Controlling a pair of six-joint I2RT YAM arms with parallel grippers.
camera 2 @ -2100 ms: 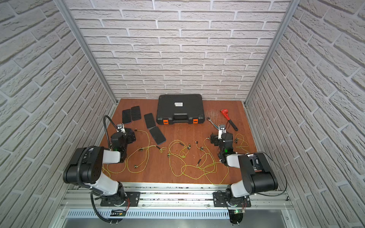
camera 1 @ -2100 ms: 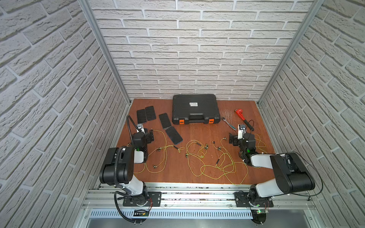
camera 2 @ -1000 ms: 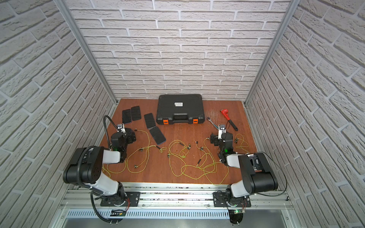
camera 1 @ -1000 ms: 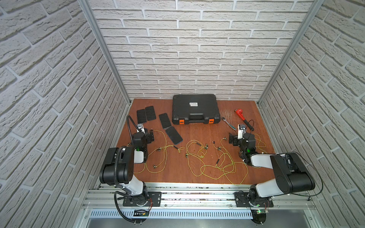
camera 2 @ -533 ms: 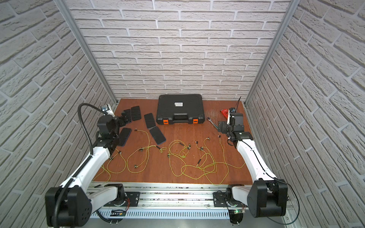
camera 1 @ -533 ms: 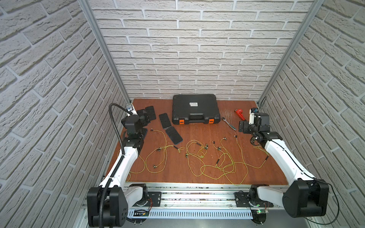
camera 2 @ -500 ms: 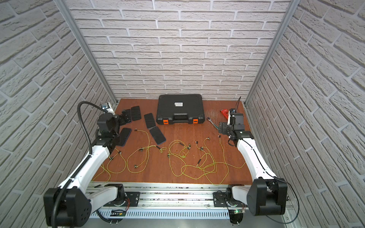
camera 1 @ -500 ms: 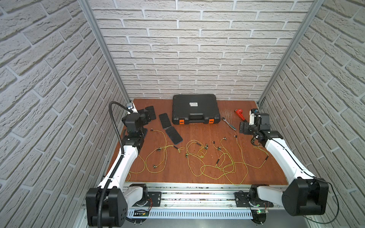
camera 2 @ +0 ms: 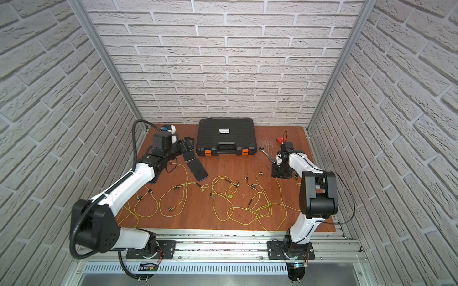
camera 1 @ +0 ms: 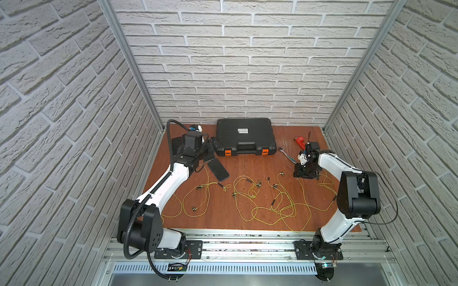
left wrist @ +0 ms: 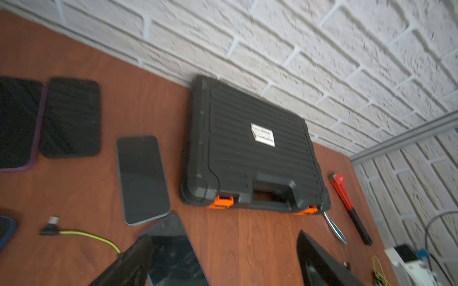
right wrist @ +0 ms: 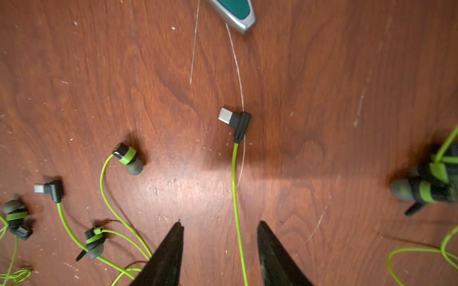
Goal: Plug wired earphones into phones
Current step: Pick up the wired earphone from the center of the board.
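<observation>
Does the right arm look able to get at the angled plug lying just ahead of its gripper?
Probably yes. The right gripper stands with jaws apart astride the green cord, and the plug lies just ahead on the table, with nothing covering it.

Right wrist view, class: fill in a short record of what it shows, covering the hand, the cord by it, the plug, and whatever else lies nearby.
Hand: right hand, jaws apart, holding nothing
Cord: one yellow-green earphone cord runs through the gap between the fingertips
Plug: angled dark plug with a silver tip, flat on the table beyond the fingertips
Nearby: earbud, second plug, silver-and-teal tool tip
Surface: reddish wooden table
Plugged in: no; no phone shows here
</observation>
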